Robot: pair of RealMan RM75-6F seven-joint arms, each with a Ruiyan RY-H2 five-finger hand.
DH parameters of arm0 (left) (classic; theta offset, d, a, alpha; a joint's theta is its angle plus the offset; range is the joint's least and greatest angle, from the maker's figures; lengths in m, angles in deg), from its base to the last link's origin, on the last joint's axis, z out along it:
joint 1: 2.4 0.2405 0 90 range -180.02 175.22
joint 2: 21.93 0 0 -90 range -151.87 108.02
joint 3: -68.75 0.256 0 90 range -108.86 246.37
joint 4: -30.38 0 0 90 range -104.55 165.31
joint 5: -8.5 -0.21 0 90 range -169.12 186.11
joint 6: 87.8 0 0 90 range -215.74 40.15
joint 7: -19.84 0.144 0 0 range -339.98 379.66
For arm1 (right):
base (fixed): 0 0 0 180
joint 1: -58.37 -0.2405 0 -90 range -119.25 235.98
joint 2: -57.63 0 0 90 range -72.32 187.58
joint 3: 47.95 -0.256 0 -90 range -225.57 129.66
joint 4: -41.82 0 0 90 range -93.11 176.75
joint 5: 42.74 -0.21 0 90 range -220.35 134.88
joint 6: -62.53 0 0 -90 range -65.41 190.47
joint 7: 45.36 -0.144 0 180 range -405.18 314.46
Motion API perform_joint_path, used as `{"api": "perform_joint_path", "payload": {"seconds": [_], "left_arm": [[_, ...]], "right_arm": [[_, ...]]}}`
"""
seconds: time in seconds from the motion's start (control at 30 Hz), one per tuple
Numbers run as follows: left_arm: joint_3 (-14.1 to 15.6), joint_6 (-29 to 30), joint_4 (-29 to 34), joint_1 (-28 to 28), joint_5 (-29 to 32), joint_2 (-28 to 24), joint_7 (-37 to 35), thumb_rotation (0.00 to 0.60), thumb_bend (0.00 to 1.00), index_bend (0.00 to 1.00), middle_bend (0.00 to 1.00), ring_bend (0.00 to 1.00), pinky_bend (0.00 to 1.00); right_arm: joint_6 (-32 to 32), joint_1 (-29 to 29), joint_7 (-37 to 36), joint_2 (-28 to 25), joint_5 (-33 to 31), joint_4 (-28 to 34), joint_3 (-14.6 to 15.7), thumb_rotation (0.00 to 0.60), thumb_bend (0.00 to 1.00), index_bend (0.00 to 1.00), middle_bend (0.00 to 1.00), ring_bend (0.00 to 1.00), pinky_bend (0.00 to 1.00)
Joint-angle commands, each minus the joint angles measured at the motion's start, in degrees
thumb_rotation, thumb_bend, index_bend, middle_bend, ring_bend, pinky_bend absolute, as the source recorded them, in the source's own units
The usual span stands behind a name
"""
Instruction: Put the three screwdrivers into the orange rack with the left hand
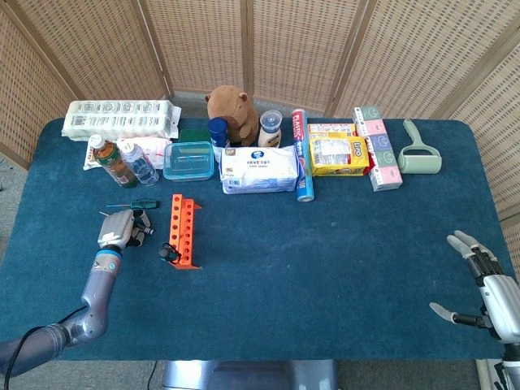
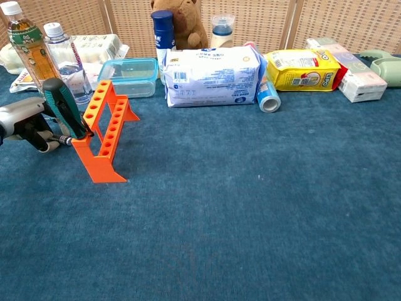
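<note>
1. Blue-carpeted table [image 1: 325, 260], wicker screens behind.
2. Left hand [image 1: 120, 229] just left of orange rack [image 1: 184, 231], fingers curled round a screwdriver [image 2: 57, 138]; handle end toward the rack.
3. Green-handled screwdriver [image 2: 64, 108] already standing tilted in the rack's near end.
4. Another screwdriver [image 1: 132, 204] lying flat beyond the left hand.
5. Right hand [image 1: 486, 286] far right, fingers spread, holding nothing.

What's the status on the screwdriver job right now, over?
Left hand gripping a screwdriver beside the orange rack. One screwdriver leaning in the rack. Right hand open, idle. Nothing blocking.
</note>
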Motion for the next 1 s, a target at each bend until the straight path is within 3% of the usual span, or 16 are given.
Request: {"api": "perform_joint_path", "payload": {"seconds": [0.03, 0.4, 0.47, 0.6, 0.9, 1.0], "left_arm": [[-0.5, 0.4, 1.2, 0.2, 0.0, -0.6, -0.2, 0.600, 0.47, 0.61, 0.97, 1.00, 1.00], [-4.0, 2.4, 15.2, 2.9, -3.3, -9.3, -7.5, 0.600, 0.47, 0.61, 0.97, 1.00, 1.00], [-5.7, 3.9, 23.6, 5.7, -7.2, -14.8, -13.7, 0.600, 0.47, 0.61, 0.97, 1.00, 1.00], [-6.7, 4.3, 30.8, 8.5, -11.8, -20.6, -21.2, 0.600, 0.47, 0.61, 0.97, 1.00, 1.00], [-6.8, 5.6, 38.8, 14.0, -24.3, -29.9, -40.3, 0.600, 0.47, 0.61, 0.97, 1.00, 1.00], [-6.1, 4.4, 40.5, 15.2, -27.6, -32.5, -49.6, 0.600, 0.47, 0.61, 0.97, 1.00, 1.00]], "right_arm": [[0.0, 0.0, -0.1, 0.0, 0.0, 0.0, 0.0, 0.600, 0.02, 0.07, 0.03, 0.00, 0.00], [-0.2, -0.1, -0.2, 0.0, 0.2, 0.0, 0.1, 0.600, 0.02, 0.07, 0.03, 0.00, 0.00], [-0.4, -0.2, 0.3, 0.1, 0.3, 0.1, 0.2, 0.600, 0.02, 0.07, 0.03, 0.00, 0.00], [-0.6, -0.3, 0.8, 0.2, 0.3, 0.3, 0.3, 0.600, 0.02, 0.07, 0.03, 0.00, 0.00], [-1.3, -0.5, 2.3, 0.6, 0.2, 0.8, 0.4, 0.600, 0.02, 0.07, 0.03, 0.00, 0.00], [-1.7, -0.7, 3.1, 0.8, 0.2, 1.0, 0.5, 0.600, 0.02, 0.07, 0.03, 0.00, 0.00]]}}
